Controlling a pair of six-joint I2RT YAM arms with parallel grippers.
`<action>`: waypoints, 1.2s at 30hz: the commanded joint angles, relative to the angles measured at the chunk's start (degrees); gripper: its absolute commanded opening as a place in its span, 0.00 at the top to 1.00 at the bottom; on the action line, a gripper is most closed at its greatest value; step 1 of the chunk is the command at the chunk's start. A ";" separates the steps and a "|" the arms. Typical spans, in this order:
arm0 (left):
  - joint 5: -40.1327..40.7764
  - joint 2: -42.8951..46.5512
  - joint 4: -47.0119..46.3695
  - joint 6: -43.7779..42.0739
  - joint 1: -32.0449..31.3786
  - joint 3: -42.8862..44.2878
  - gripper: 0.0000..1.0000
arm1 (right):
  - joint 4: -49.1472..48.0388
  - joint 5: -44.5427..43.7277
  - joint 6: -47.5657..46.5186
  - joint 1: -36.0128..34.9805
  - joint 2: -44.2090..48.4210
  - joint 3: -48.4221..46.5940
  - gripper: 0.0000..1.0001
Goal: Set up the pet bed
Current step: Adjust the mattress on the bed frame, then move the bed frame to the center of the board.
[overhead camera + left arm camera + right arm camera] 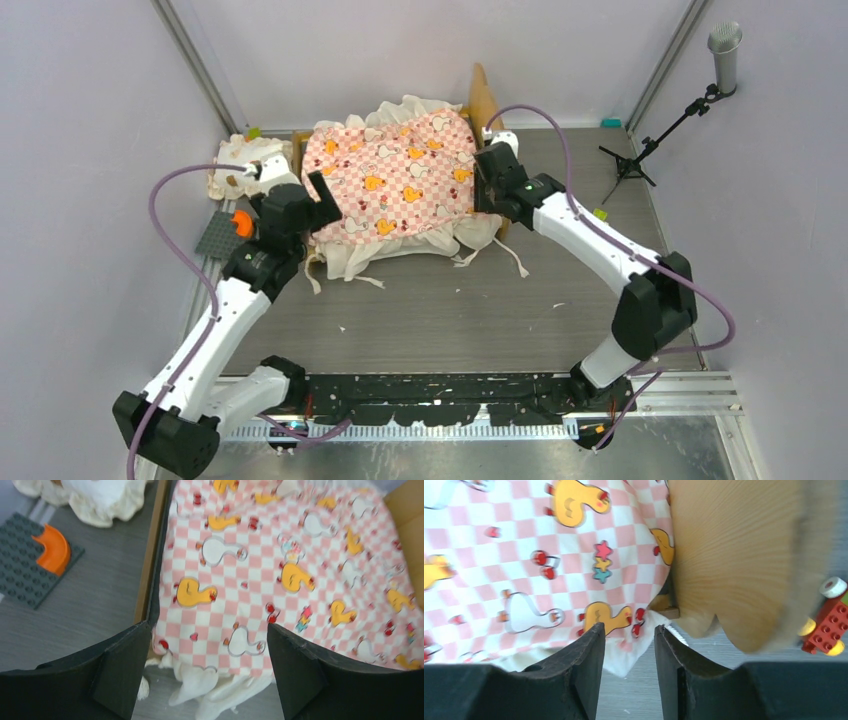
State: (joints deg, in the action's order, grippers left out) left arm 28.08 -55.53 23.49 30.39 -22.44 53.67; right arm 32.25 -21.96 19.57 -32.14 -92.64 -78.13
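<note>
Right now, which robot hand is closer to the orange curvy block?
Left. The left gripper sits over the pet bed's left edge, beside the orange block; the right gripper is across the bed.

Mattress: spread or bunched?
Spread. The checkered mattress lies open across the bed frame, print up, its cream ruffle spilling over the near end onto the table.

pet bed [395,175]: located far centre of table [450,310], set askew. mattress [280,580]: pink-and-white check, orange and white duck-like animals, slightly wrinkled, mostly flat. cream ruffle [400,245]: spills over near edge, ties trailing on table. light-wood side rail [148,570]: runs along mattress's left edge. headboard [734,555]: light wood, wavy edge, at right end.
</note>
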 commanded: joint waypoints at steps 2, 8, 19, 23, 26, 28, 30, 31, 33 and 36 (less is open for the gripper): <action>-1.23 -5.01 2.18 -3.29 4.90 11.46 0.11 | -0.39 7.40 -0.85 -0.11 7.42 -5.12 0.53; -5.11 -14.38 2.65 -4.29 12.72 16.35 0.10 | 7.30 -1.92 -6.21 0.51 6.37 -15.59 0.43; -12.80 -18.57 0.58 -2.85 17.86 12.76 0.11 | 16.07 8.93 -9.12 10.39 -7.17 -32.51 0.31; -13.59 -17.30 0.53 -2.67 17.85 11.58 0.11 | 14.19 16.59 -8.92 12.49 -9.50 -31.61 0.32; -14.24 -17.03 0.67 -2.44 17.87 11.25 0.11 | 12.85 17.12 -9.24 12.52 -9.72 -29.31 0.35; -14.28 -16.92 0.81 -2.16 17.85 11.22 0.11 | 13.07 13.75 -9.37 12.55 -9.81 -28.18 0.47; -14.08 -16.61 1.01 -2.22 17.82 11.13 0.11 | 13.28 9.60 -10.12 12.54 -8.63 -26.48 0.61; -13.77 -16.30 1.23 -2.23 17.86 11.11 0.12 | 13.34 7.71 -10.94 12.63 -7.52 -25.30 0.66; -12.86 -15.40 1.27 -2.26 17.85 10.85 0.12 | 12.52 3.70 -12.88 12.70 -4.75 -21.95 0.83; -11.14 -13.36 0.36 -2.54 18.04 10.28 0.12 | 9.75 -0.95 -16.21 12.78 0.93 -16.45 0.97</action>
State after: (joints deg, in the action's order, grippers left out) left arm 15.00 -73.01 26.37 28.05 -4.73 64.36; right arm 43.13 -11.53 7.20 -20.16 -100.82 -99.53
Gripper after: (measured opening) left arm 0.880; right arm 0.135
